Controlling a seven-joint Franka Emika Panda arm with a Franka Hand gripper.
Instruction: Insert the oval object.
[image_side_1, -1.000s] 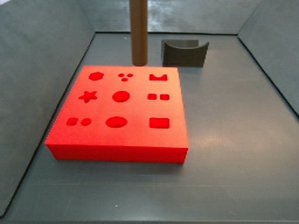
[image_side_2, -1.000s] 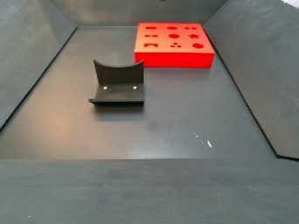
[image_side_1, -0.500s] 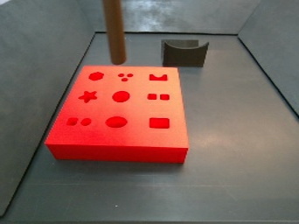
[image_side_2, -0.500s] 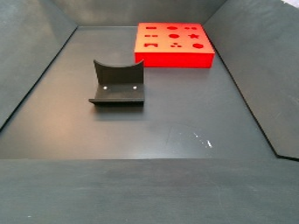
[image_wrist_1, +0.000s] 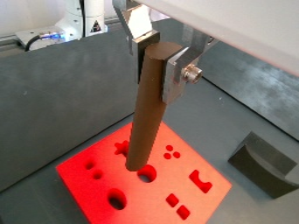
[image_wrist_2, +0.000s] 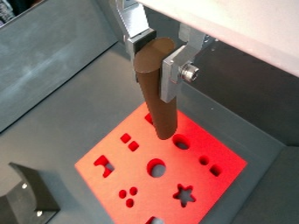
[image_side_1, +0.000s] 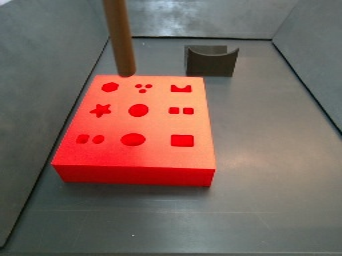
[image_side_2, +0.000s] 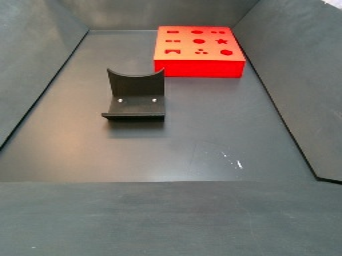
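My gripper is shut on the top end of the oval object, a long brown peg held upright; both wrist views show this. The silver fingers clamp the peg from two sides. In a side view only the peg shows, and the gripper is above the frame. Its lower end hangs over the middle of the red block. The block has several shaped holes in its top face, among them an oval one. The peg is in none of them.
The dark fixture stands on the grey floor behind the red block's right side, and shows nearer in a side view with the red block beyond it. Grey walls enclose the floor on the sides.
The peg has moved left high above the red block, to over its middle. It stays upright in the gripper.
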